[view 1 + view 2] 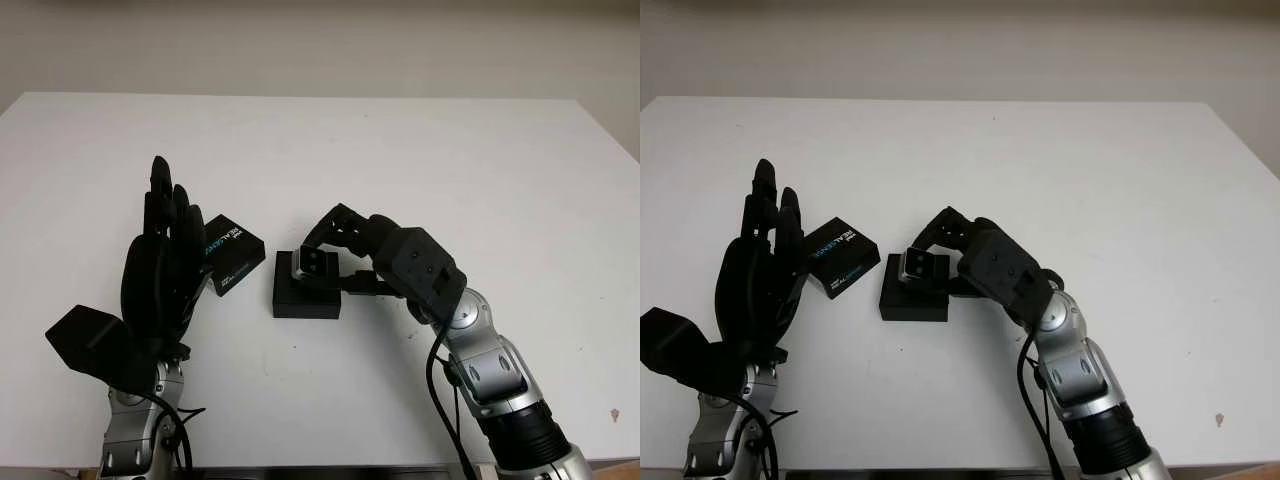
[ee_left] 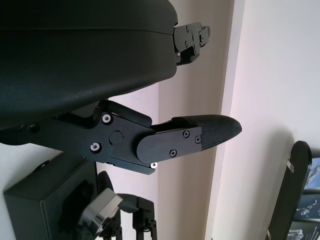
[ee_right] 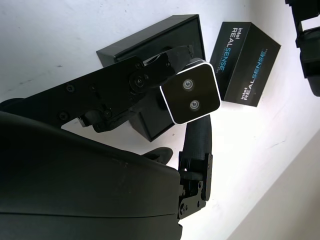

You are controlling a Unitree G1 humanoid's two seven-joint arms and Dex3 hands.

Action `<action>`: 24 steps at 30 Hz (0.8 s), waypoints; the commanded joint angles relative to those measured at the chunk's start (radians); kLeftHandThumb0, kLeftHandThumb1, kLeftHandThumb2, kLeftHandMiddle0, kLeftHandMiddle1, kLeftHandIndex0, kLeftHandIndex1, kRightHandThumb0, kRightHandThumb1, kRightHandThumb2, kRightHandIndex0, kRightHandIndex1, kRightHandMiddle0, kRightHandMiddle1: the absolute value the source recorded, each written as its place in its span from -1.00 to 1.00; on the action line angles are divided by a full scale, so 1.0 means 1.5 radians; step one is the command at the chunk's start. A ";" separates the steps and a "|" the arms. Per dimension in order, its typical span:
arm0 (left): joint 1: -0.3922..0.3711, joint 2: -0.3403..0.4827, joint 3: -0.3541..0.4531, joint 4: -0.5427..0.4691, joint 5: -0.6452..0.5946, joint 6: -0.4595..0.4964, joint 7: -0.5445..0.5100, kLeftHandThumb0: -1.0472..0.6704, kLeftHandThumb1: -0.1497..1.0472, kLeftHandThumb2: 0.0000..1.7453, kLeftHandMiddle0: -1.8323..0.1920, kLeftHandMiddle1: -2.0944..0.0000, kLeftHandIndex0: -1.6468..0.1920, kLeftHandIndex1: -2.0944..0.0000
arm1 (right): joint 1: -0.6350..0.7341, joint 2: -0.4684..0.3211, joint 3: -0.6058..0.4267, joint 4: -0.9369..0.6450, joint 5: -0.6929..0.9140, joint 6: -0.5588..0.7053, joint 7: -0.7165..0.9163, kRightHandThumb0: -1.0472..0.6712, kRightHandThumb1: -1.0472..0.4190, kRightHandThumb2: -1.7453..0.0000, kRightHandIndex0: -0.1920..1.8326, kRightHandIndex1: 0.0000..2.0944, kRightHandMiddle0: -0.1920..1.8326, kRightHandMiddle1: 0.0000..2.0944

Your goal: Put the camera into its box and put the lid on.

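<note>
On a white table, the robot's right hand is gripping the small silver-framed camera between its curled fingers, holding it over the open black box near the table's middle. The lid, printed with the RealSense name, is lying tilted just beside the box. The left hand is standing upright next to that lid, open and holding nothing.
</note>
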State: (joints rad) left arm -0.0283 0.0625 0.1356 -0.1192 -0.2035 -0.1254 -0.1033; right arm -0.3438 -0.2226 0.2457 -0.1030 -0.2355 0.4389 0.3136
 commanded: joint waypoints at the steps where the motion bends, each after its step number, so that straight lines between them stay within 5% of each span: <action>1: 0.002 0.001 -0.003 -0.014 0.004 0.003 0.000 -0.54 1.00 -0.36 0.96 0.95 0.96 0.95 | 0.003 -0.006 0.001 -0.023 -0.004 0.014 0.003 -0.13 -0.99 0.94 -0.61 -0.66 -0.68 1.00; 24: 0.004 -0.004 -0.006 -0.014 0.008 0.003 0.007 -0.55 1.00 -0.37 0.96 0.95 0.96 0.95 | -0.009 -0.002 0.020 0.052 -0.028 -0.012 -0.015 -0.11 -1.00 0.92 -0.63 -0.62 -0.70 1.00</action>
State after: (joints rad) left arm -0.0262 0.0571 0.1302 -0.1275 -0.1968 -0.1180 -0.0925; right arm -0.3538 -0.2247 0.2688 -0.0479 -0.2669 0.4217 0.2950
